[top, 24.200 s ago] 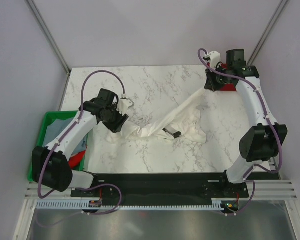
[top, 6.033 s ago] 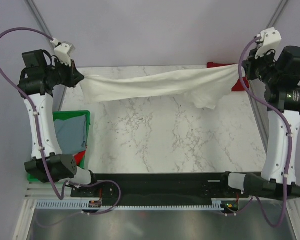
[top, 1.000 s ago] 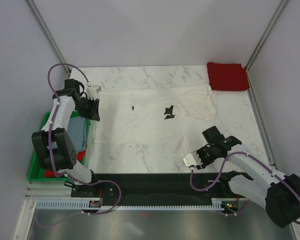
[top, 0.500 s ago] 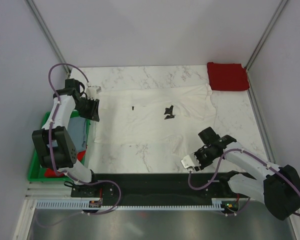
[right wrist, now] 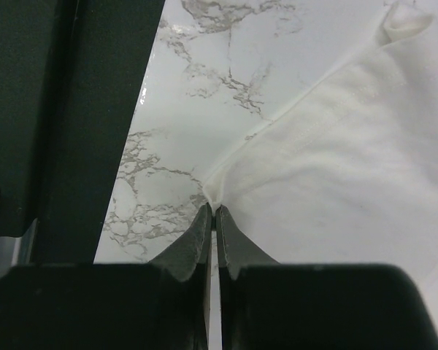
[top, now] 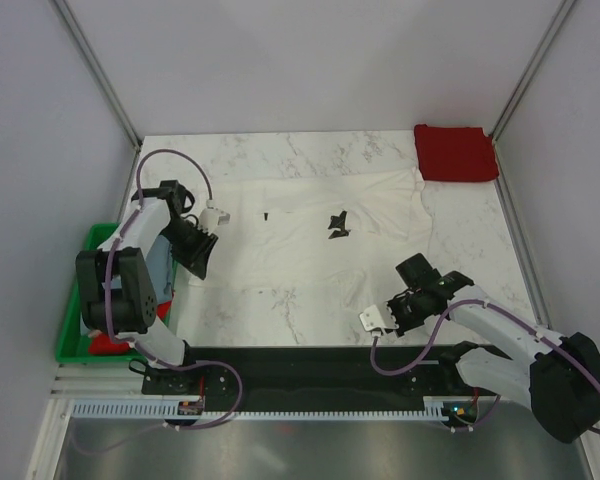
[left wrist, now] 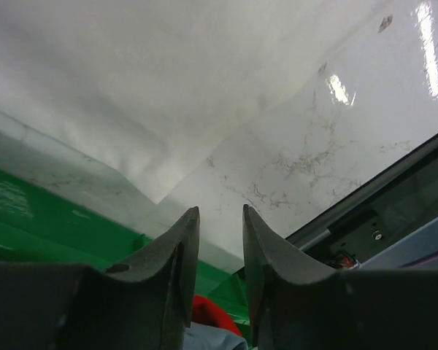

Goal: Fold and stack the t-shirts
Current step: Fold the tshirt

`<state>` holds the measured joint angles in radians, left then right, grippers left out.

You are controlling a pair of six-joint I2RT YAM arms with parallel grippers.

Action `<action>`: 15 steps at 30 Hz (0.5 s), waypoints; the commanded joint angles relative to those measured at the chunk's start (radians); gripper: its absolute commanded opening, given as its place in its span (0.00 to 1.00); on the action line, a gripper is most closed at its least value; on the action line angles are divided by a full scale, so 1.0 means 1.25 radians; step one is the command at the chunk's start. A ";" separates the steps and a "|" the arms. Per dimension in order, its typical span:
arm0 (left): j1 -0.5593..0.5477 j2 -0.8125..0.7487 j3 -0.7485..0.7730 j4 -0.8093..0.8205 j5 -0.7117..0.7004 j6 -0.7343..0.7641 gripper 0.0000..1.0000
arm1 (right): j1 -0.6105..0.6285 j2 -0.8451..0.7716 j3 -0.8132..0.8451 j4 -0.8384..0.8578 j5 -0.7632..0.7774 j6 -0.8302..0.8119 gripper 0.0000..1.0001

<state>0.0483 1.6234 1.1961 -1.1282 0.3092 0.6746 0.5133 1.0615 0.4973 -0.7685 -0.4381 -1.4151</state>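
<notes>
A large white t-shirt [top: 300, 250] lies spread flat on the marble table, its small black print [top: 337, 222] facing up. My right gripper [top: 368, 310] is low at the shirt's near right corner. In the right wrist view, the right gripper [right wrist: 214, 210] is shut on a pinched tip of the white t-shirt [right wrist: 350, 146]. My left gripper [top: 196, 268] hovers by the near left corner. In the left wrist view, the left gripper [left wrist: 220, 219] is open with nothing between its fingers, and the white t-shirt [left wrist: 131, 87] lies ahead. A folded dark red t-shirt [top: 455, 152] lies at the back right.
A green crate [top: 95, 240] stands off the table's left edge, holding a grey-blue shirt [top: 158, 262] and a bright red one [top: 105, 343]. The crate's rim [left wrist: 29, 211] shows just below the left fingers. The black base rail [top: 320, 365] runs along the near edge.
My right gripper has shut on the shirt's near right corner. My left gripper has swung nearer and rightward, from the shirt's left edge to its near left corner.
</notes>
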 commanded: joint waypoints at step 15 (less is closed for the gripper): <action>0.002 0.065 -0.102 0.094 -0.095 0.027 0.43 | 0.013 -0.015 0.007 0.022 0.001 0.084 0.08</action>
<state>0.0502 1.6966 1.0702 -1.0637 0.2111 0.6941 0.5220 1.0611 0.4976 -0.7525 -0.4244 -1.3327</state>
